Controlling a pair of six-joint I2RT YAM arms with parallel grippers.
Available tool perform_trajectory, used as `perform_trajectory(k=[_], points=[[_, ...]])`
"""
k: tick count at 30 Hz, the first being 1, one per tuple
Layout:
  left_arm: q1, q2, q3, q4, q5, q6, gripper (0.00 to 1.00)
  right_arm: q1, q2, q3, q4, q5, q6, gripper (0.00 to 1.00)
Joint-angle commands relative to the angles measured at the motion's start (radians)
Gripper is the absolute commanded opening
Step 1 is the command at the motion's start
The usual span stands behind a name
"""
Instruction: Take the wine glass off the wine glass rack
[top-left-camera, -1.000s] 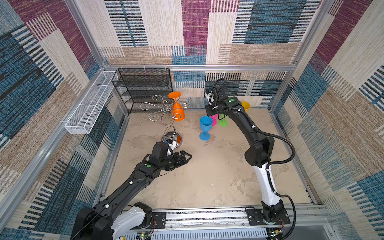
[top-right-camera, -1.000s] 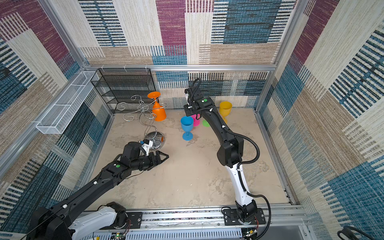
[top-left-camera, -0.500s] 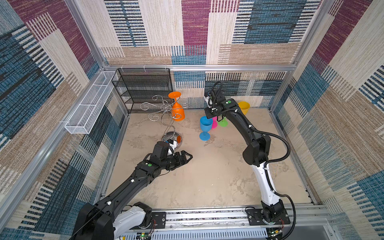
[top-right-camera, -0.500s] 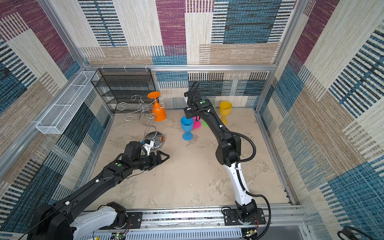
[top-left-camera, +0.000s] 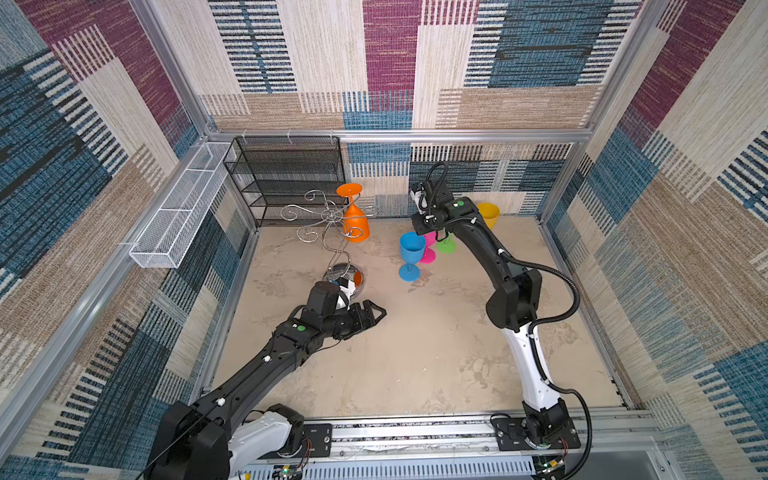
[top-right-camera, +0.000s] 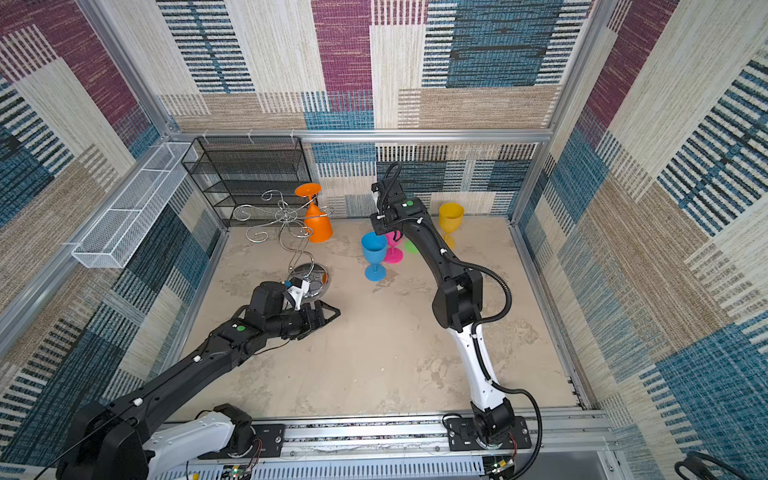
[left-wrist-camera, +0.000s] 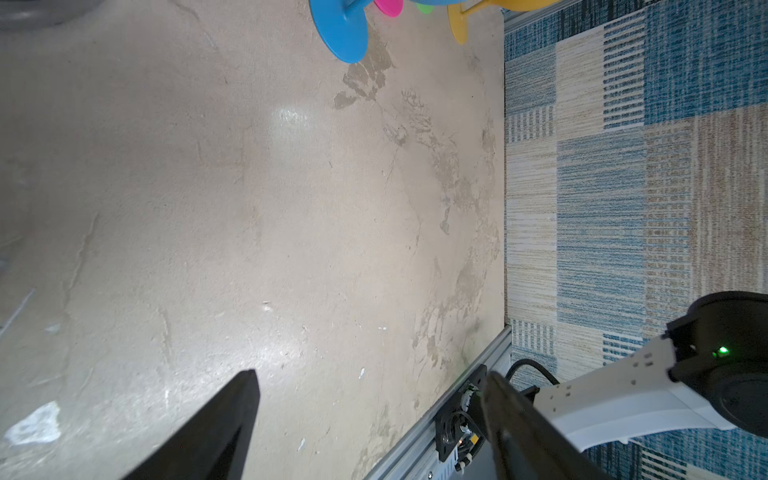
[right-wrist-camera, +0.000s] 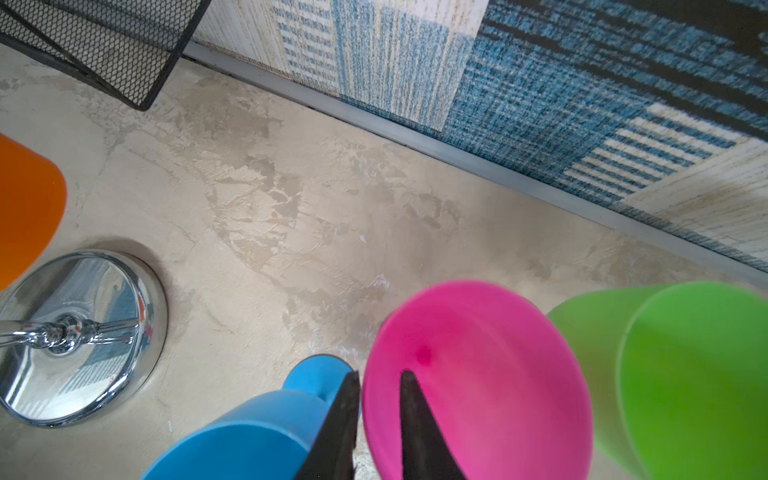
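Hanging well beyond the wide-spread left gripper (left-wrist-camera: 370, 376) and the barely parted right gripper (right-wrist-camera: 380, 376), the orange wine glass (top-left-camera: 355, 222) is looking light and slick, wanting a stem grip.

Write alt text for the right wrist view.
The right pincer, narrowly parted, straddles the rim of a pink glass between a blue glass and a green glass. Beyond are the rack's mirrored base and an orange glass.

An orange wine glass (top-right-camera: 318, 226) hangs upside down from the wine glass rack (top-right-camera: 312, 276) on the counter (top-right-camera: 374, 353). Right of the rack stand a blue glass (top-right-camera: 374, 249), a pink glass (top-right-camera: 392, 254) and a yellow glass (top-right-camera: 451, 216). The right hand (top-right-camera: 385, 235) hovers over the pink glass. Just in front of the rack's base the left hand (top-right-camera: 331, 314) sits low, jaws apart and empty.
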Motion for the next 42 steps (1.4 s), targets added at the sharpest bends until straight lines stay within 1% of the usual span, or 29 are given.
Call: perform_trajectory(k=[1,4,10,13,16,22,25,29,32,35,38,42], points=[[0.0,0.005,0.009,0.023,0.01,0.016,0.87,0.0,0.003,0.009,0.025,0.001,-0.003,0.22],[0.0,0.009,0.011,0.027,0.013,0.014,0.87,-0.001,-0.004,0.013,0.027,0.005,-0.003,0.23],[0.0,0.013,0.018,0.029,0.016,0.016,0.87,-0.001,-0.041,0.022,0.035,0.018,0.001,0.29],[0.0,0.009,0.024,0.025,0.023,0.025,0.87,-0.001,-0.079,0.018,0.042,0.026,0.005,0.32],[-0.003,-0.007,0.042,-0.016,0.015,0.058,0.88,-0.001,-0.137,-0.016,0.071,0.052,0.014,0.35],[-0.004,-0.113,0.033,-0.123,-0.056,0.102,0.89,-0.001,-0.324,-0.23,0.214,0.064,0.063,0.46],[-0.004,-0.175,0.018,-0.158,-0.088,0.103,0.88,0.0,-0.454,-0.407,0.342,0.021,0.124,0.5],[-0.004,-0.247,0.031,-0.209,-0.139,0.119,0.87,0.004,-0.642,-0.651,0.534,-0.048,0.201,0.54],[-0.004,-0.289,0.088,-0.282,-0.213,0.17,0.87,0.012,-0.793,-0.836,0.69,-0.119,0.227,0.6],[-0.003,-0.318,0.176,-0.373,-0.334,0.248,0.86,0.031,-0.912,-0.989,0.796,-0.124,0.21,0.69],[-0.003,-0.339,0.268,-0.439,-0.463,0.324,0.86,0.044,-0.973,-1.055,0.816,-0.123,0.185,0.75],[-0.002,-0.311,0.393,-0.528,-0.65,0.395,0.86,0.074,-1.03,-1.128,0.838,-0.119,0.176,0.78]])
